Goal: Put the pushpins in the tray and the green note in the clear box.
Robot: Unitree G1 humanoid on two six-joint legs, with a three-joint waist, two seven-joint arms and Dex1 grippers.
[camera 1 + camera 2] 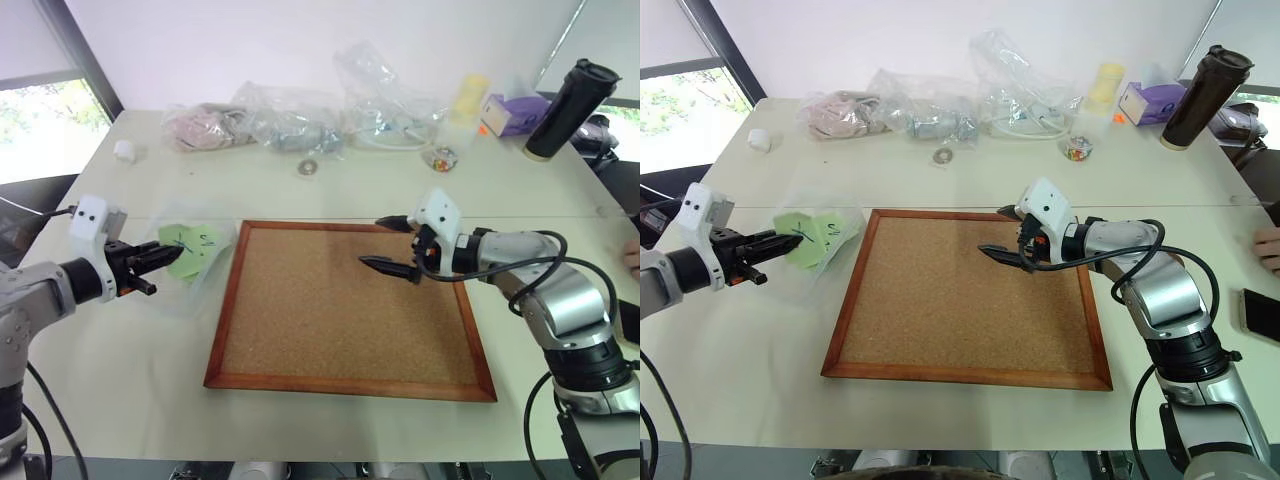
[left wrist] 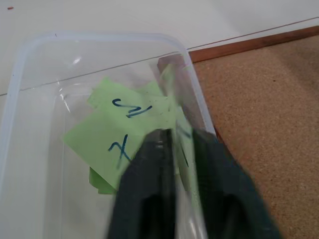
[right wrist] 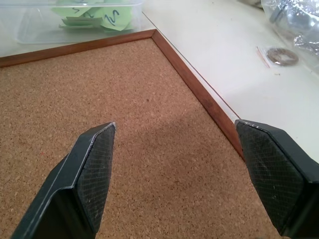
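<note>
Closest to where I'm standing, the near edge of the wood-framed cork board [image 1: 340,330] is lying flat on the white table [image 1: 120,380], and nothing is sitting on the cork that I can make out. Over on the left, the clear box [image 2: 99,36] is resting just beside the board's far left corner, and the green note [image 2: 112,144] with the cross mark is lying inside it on top of a couple of other green slips, one of them with a squiggle on it. The left gripper [image 1: 160,255] is reaching in over the box from the left, tips right at the notes, with its fingers [image 2: 149,169] standing only a little apart. A sliver of green paper is showing in that narrow gap, and honestly I can't tell if they're touching it or not. The right gripper [image 1: 370,242] is hovering above the far right part of the cork, pointing left, jaws spread wide and holding nothing. Along the far side of the table a bunch of crumpled clear plastic bags [image 1: 300,120] are piling up, with a small metal ring [image 1: 307,167] lying in front of them, a purple box [image 1: 515,112] sitting further right and a tall dark tumbler [image 1: 572,110] standing at the far right corner. Somebody's hand [image 1: 1268,248] is resting on the table at the right edge.
</note>
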